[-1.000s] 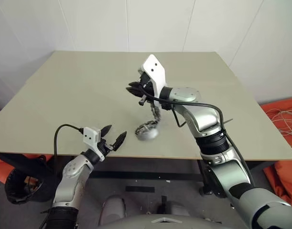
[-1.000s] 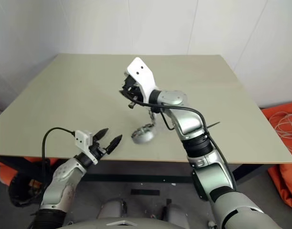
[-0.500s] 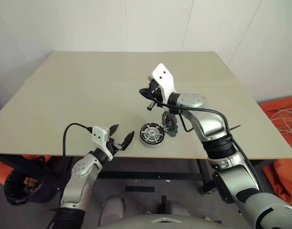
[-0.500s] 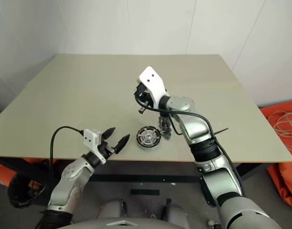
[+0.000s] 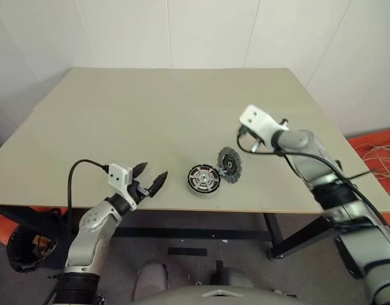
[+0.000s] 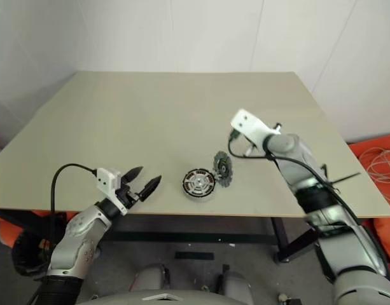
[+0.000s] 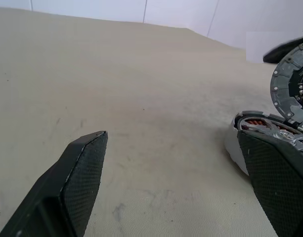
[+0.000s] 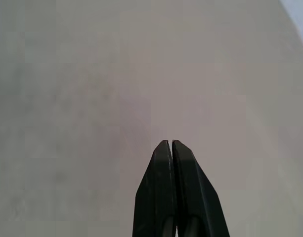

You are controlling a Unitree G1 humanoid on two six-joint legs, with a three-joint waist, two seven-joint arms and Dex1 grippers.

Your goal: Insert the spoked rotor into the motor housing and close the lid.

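- Head views: motor housing [image 5: 202,178] lies flat on table [image 5: 118,121] nr front edge, silver spoked rotor [image 6: 198,182] seated in its centre. Lid [image 5: 230,165], grey disc, stands tilted at housing's 2 o'clock, touching it.
- Left gripper [image 5: 150,177] at housing's 9 o'clock, fingers spread wide, nothing held, apart from housing.
- Right gripper [image 5: 243,135] at lid's 1 o'clock, above table.
- Left wrist view: fingers [image 7: 82,170] wide apart; housing [image 7: 262,126] w/ copper windings just beyond one fingertip, lid [image 7: 293,84] propped behind.
- Right wrist view: right gripper [image 8: 171,144] fingers pressed together, empty, bare table beyond.
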